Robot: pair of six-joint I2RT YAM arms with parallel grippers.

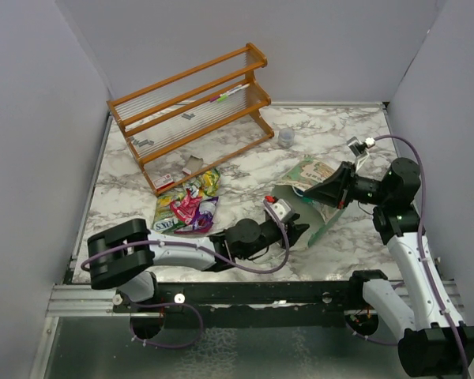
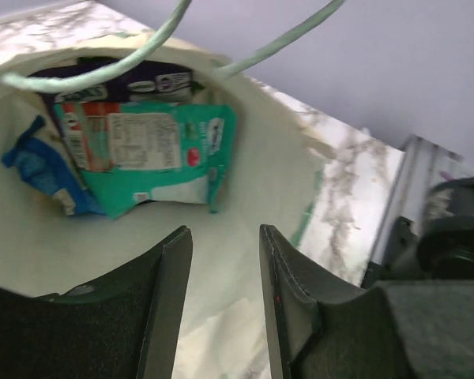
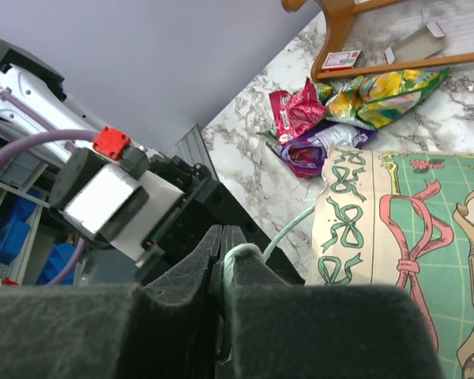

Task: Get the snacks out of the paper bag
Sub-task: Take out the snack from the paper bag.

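The paper bag (image 1: 310, 199) lies on its side, its mouth facing my left arm. My right gripper (image 3: 223, 237) is shut on the bag's thin pale-green string handle (image 3: 288, 225) and holds the mouth up. My left gripper (image 2: 225, 230) is open at the mouth, over the cream inside of the bag (image 2: 245, 174), with nothing between its fingers. Deep inside lie a teal packet (image 2: 150, 154), a blue packet (image 2: 39, 170) and a dark wrapper (image 2: 118, 83). Other snacks (image 1: 186, 207) lie in a pile on the table to the left: red (image 3: 294, 110), green-yellow (image 3: 379, 88) and purple (image 3: 310, 150).
A wooden rack (image 1: 191, 103) stands at the back left, with small white cards (image 1: 164, 181) at its foot. A small grey cup (image 1: 286, 137) sits behind the bag. Grey walls close in the marble table (image 1: 245, 170) on three sides.
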